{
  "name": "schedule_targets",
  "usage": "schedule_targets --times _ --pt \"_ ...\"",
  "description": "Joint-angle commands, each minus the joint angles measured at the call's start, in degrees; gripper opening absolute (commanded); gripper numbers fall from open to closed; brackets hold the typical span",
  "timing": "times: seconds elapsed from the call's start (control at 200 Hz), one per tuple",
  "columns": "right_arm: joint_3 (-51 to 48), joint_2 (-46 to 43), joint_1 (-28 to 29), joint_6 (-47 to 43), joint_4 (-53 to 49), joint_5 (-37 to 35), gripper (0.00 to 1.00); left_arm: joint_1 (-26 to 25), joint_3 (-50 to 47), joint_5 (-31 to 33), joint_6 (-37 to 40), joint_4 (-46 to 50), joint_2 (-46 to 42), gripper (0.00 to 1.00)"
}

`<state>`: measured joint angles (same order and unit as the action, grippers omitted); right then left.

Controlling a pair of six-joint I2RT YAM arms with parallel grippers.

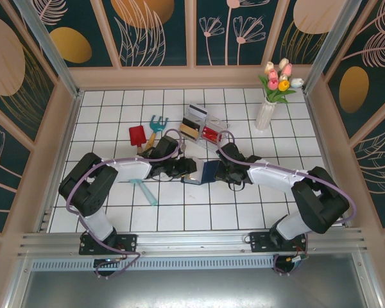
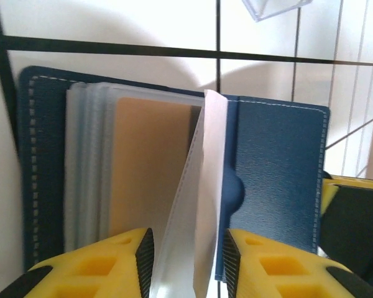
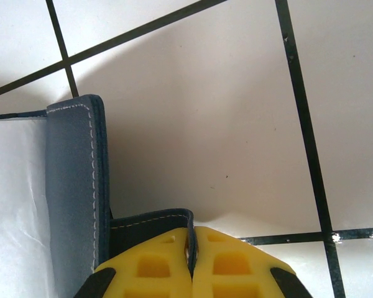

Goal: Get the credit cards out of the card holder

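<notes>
Midway along the tabletop (image 1: 179, 218), nearer its near edge than its far one, we find the card holder (image 1: 204, 172) lying open. The right jaws are pressed together on its navy cover flap, in our judgement pinning it so the pages can be worked. The left jaws stand part-spread around a raised clear sleeve (image 2: 202, 186); a firm pinch we cannot confirm. Beyond, the tan credit card (image 2: 150, 167) sits in its pocket.

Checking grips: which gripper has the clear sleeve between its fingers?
The left gripper; the right gripper is instead shut on a flap of the card holder.
</notes>
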<state>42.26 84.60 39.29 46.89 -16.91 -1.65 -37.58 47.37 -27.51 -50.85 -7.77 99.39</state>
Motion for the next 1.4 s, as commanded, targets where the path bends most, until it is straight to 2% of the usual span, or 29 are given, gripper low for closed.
schedule_targets --times 0.0,0.23,0.475,0.801,0.961,1.036,1.201,1.236,1.391 --pt "-0.91 -0.02 -0.53 -0.16 0.26 0.49 0.03 -0.91 -0.53 -3.46 -0.59 -4.56 -0.87 0.40" --pt "-1.33 -1.67 -1.00 -0.05 0.71 0.52 0.07 -3.38 0.50 -5.22 -3.04 -9.52 0.56 0.43" --pt "-2.07 -2.27 -1.93 0.15 1.26 0.51 0.10 -5.47 3.67 -5.37 -4.12 -11.63 4.51 0.52" --pt "-3.65 -10.93 -4.94 0.09 2.67 1.94 0.31 -6.70 6.38 -4.18 -3.92 -11.23 7.65 0.58" --pt "-4.10 -14.93 -6.35 0.80 1.86 1.17 0.35 -6.64 6.48 -2.97 -3.83 -10.70 7.99 0.55" --pt "-4.03 -16.34 -6.67 -0.62 3.40 2.92 0.35 -6.71 6.57 -2.03 -3.86 -10.16 8.48 0.49" --pt "-4.63 -16.82 -7.57 -3.87 8.55 10.19 0.34 -6.72 6.11 -1.35 -2.91 -10.73 8.96 0.47" --pt "-4.93 -16.83 -9.56 -3.77 9.59 11.59 0.34 -6.75 6.08 -1.75 -3.05 -11.10 9.28 0.48" --pt "-4.84 -15.81 -10.37 -3.11 11.37 14.68 0.36 -6.80 5.70 -2.93 -3.59 -12.88 10.06 0.57"
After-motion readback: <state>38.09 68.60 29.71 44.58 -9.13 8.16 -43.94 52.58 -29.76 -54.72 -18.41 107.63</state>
